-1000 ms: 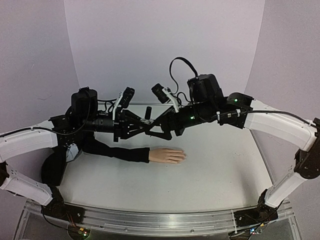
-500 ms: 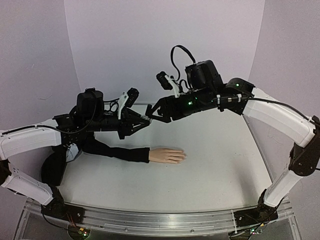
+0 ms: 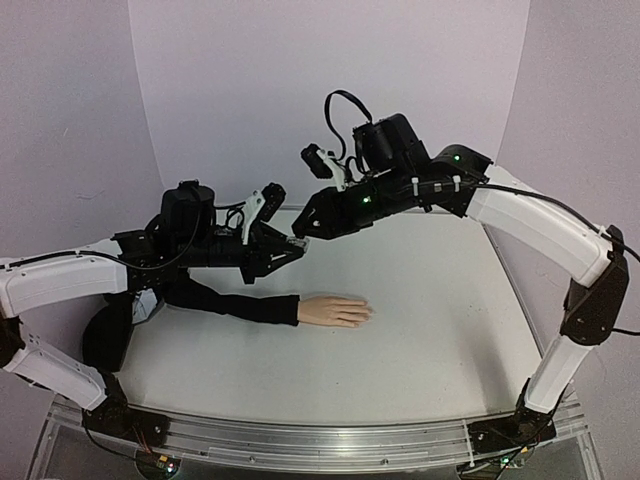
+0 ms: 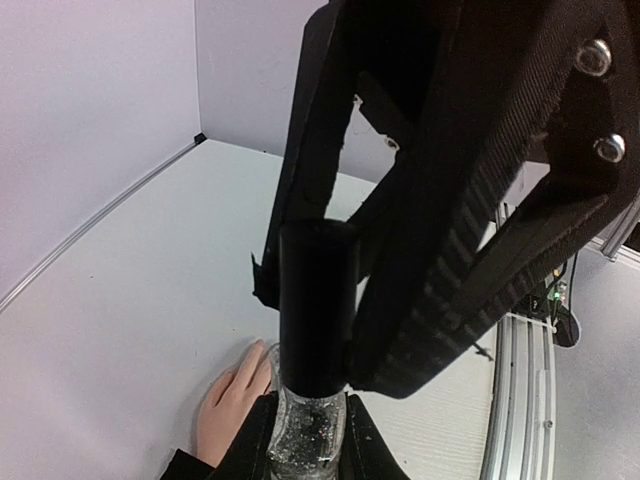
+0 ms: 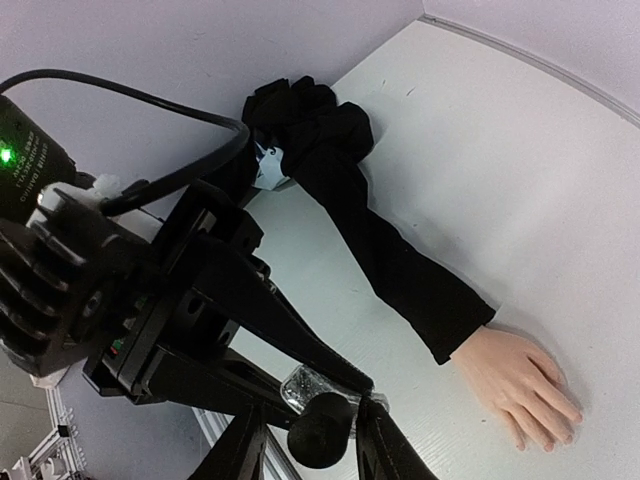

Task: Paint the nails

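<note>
My left gripper [image 3: 287,250] is shut on a small glittery polish bottle [image 4: 310,432], held in the air above the table. The bottle's black cap [image 4: 317,310] points toward my right gripper [image 5: 310,430]. Its jaws flank the cap [image 5: 322,445]: one finger touches it and a sliver of gap shows at the other. Below lies the pale mannequin hand [image 3: 335,310], palm down, coming out of a long black sleeve [image 3: 235,302]. The nails [image 5: 558,425] are tiny at the fingertips. Both grippers hang above and behind the hand.
The sleeve's far end is bunched in a black heap [image 3: 105,335] at the table's left. The white table [image 3: 440,330] is walled at the back and sides. An aluminium rail [image 3: 300,440] runs along the front edge.
The right arm has risen and swung left, and its jaws have narrowed around the cap. The left gripper, still holding the bottle, has shifted slightly right.
</note>
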Robot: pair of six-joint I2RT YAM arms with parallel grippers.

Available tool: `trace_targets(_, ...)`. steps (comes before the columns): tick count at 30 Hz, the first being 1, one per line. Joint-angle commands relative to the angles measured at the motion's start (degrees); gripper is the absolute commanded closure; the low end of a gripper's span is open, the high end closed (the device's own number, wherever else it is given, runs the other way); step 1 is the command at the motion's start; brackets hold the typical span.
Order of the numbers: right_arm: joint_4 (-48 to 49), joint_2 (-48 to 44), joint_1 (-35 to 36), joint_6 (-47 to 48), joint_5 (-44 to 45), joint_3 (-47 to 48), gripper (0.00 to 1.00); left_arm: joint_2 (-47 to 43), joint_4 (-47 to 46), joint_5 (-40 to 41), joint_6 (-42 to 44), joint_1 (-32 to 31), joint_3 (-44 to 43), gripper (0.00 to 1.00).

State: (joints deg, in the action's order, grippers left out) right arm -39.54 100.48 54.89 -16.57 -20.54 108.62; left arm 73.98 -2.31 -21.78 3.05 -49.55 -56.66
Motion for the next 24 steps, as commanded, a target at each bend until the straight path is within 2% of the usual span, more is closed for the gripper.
trace_targets(1, -0.8, 1.4, -0.1, 0.5, -1.4, 2.8, 0.72, 0.3, 0.4, 0.5, 0.7, -0.4, -2.8, 1.00)
trace_targets(7, -1.2, 2.4, -0.1, 1.1, -2.0, 3.4, 0.81, 0.2, 0.5, 0.2, 0.6, -0.5, -3.0, 1.00)
trace_targets(11, -1.2, 2.5, -0.2, 1.7, -1.8, 3.4, 0.80, 0.0, 0.9, -1.2, 0.3, -0.5, -3.2, 1.00)
trace_targets(14, -1.2, 2.3, -0.1, 2.6, -2.7, 3.2, 0.84, -0.3, 1.0, -2.6, 0.3, -0.5, -3.2, 1.00)
trace_targets(15, -1.2, 2.2, -0.1, 3.1, -3.4, 3.0, 0.84, -0.4, 1.2, -3.2, 0.3, -0.6, -3.2, 1.00)
trace_targets(18, -1.3, 2.0, -0.2, 3.9, -4.1, 2.5, 0.74, -0.5, 1.7, -3.9, 0.4, -0.5, -3.4, 1.00)
trace_targets(24, -1.2, 2.5, -0.1, 3.8, -4.3, 2.8, 0.71, -0.3, 1.9, -3.9, 0.4, -0.5, -3.5, 1.00)
